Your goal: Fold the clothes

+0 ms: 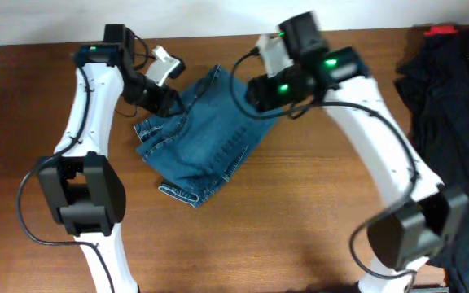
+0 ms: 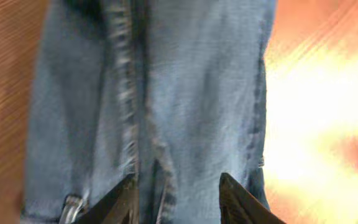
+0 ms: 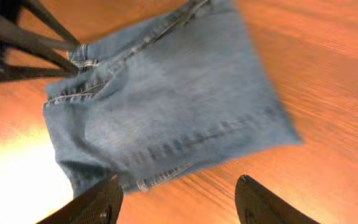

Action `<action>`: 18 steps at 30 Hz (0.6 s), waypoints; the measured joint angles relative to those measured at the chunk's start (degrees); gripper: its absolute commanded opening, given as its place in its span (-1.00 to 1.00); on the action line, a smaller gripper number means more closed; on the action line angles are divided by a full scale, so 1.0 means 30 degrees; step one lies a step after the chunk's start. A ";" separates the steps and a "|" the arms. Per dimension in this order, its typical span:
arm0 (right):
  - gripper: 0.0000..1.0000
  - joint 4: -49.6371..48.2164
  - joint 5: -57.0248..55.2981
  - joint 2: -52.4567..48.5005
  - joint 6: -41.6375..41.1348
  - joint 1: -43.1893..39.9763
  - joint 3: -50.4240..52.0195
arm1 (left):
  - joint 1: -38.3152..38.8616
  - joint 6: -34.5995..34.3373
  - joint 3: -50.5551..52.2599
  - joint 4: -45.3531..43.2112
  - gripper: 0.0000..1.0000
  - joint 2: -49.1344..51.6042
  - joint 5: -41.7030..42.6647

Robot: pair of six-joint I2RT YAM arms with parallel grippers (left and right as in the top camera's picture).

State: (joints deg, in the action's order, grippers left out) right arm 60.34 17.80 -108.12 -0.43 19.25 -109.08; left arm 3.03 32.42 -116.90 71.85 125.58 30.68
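Observation:
The blue denim jeans (image 1: 198,134) lie folded into a compact bundle on the brown table, between the two arms. My left gripper (image 1: 165,99) is at the bundle's upper left edge; in the left wrist view its fingers (image 2: 178,190) are spread over the denim (image 2: 166,93), holding nothing. My right gripper (image 1: 259,96) hovers at the bundle's upper right corner; in the right wrist view its fingers (image 3: 178,190) are wide apart and empty above the table, just off the edge of the jeans (image 3: 166,99).
A heap of dark clothes (image 1: 450,106) lies at the right edge of the table, with a red object (image 1: 440,31) behind it. The left arm's fingers show at the top left of the right wrist view (image 3: 23,43).

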 measured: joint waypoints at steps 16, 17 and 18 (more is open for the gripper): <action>0.27 0.1260 -0.0437 -0.0342 0.0000 -0.0459 0.0182 | 0.0772 0.1268 0.1355 -0.0670 -0.70 0.2251 -0.1078; 0.27 0.1268 -0.0437 -0.0342 -0.0007 -0.0459 0.0182 | 0.0772 0.1319 0.1384 -0.0772 -1.00 0.2499 -0.1144; 0.27 0.1290 -0.0444 -0.0342 0.0000 -0.0459 0.0182 | 0.0772 0.1348 0.1421 -0.0896 -0.99 0.2739 -0.1268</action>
State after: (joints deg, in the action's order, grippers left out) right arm 64.20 16.47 -109.14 -0.43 17.87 -108.53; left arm 5.34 36.47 -112.64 69.17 133.80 26.87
